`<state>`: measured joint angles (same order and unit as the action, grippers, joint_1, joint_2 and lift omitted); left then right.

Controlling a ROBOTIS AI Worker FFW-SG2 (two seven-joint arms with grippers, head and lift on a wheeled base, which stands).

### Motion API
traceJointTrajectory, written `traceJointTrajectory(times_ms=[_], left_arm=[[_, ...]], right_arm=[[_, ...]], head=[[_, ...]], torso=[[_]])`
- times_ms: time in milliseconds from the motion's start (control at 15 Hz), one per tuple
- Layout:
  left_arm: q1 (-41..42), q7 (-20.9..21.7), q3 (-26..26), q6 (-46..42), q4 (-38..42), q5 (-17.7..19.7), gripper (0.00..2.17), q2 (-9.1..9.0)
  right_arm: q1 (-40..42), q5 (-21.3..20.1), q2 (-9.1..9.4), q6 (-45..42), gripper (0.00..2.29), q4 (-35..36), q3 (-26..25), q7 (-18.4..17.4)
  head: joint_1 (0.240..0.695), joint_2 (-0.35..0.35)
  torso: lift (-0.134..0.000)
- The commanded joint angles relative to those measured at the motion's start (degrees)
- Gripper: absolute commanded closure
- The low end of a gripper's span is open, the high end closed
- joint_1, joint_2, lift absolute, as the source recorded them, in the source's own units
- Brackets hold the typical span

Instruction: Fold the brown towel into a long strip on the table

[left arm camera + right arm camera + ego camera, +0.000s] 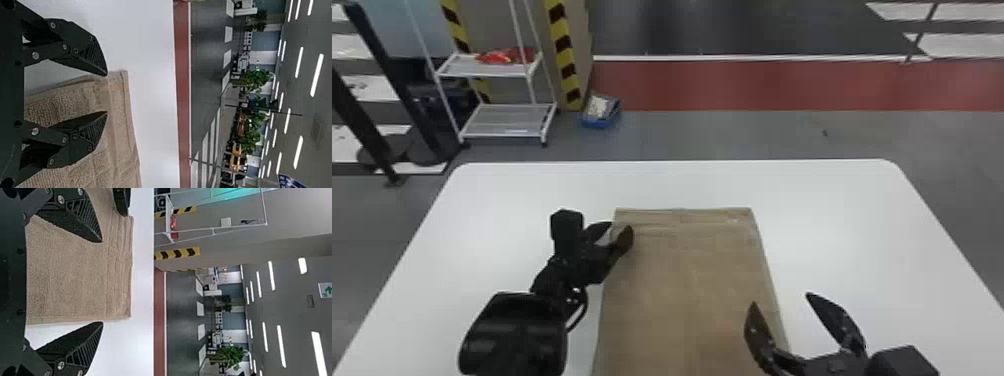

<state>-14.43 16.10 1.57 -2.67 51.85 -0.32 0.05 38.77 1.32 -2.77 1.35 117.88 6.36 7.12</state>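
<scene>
- Grey floor (712, 135) beyond, crossed by a red band (782, 85); white surface (857, 200) nearer.
- Brown towel (682, 290) lies flat on the surface as a long rectangle, running away from me, far hem well short of the far edge.
- Left pincer (106, 93): fingers spread, nothing held. It straddles the left long side near the far corner, one finger over the cloth, the other past the edge.
- Right pincer (102, 282): also parted and empty, likewise astride the right long side, nearer me than the left one.
- Step in hand, my reading: getting hold of a long side for a lengthwise fold.
- Method: lower until the tips just brush the surface, slide one under the edge, close on all layers. Pinching the top ply alone would skew the fold.
- Grip points should be spread along one side, then lifted low and carried across together; uneven pace would twist the strip.
- Risk: terry drags, so the underlayer may creep. Press the crease afterwards.
- Surface: smooth, rounded far corners, so cloth may slip.
- Room: white wheeled rack (507, 120) at far left, blue crate (599, 120) beside it on the floor.
</scene>
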Motion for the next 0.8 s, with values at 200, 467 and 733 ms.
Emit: traceJointTrajectory(times_ms=[200,467,733], left_arm=[[-0.1,0.4,-0.1,0.0,-0.5,-0.3,1.18,-0.14],[2.0,0.0,-0.8,-2.3,1.9,-0.1,1.45,-0.20],[10.2,-3.5,-1.0,-1.1,16.1,-0.1,1.45,-0.14]], right_arm=[[0.0,0.2,-0.39,0.0,0.15,-0.1,0.1,0.0],[-0.4,0.2,-0.39,0.9,0.15,-0.1,0.1,0.0],[-1.4,0.3,-0.39,2.7,0.15,-0.5,0.1,-0.1]], head=[[0.695,0.013],[0.695,0.014],[0.695,0.030]], torso=[[-0.057],[-0.057],[-0.057]])
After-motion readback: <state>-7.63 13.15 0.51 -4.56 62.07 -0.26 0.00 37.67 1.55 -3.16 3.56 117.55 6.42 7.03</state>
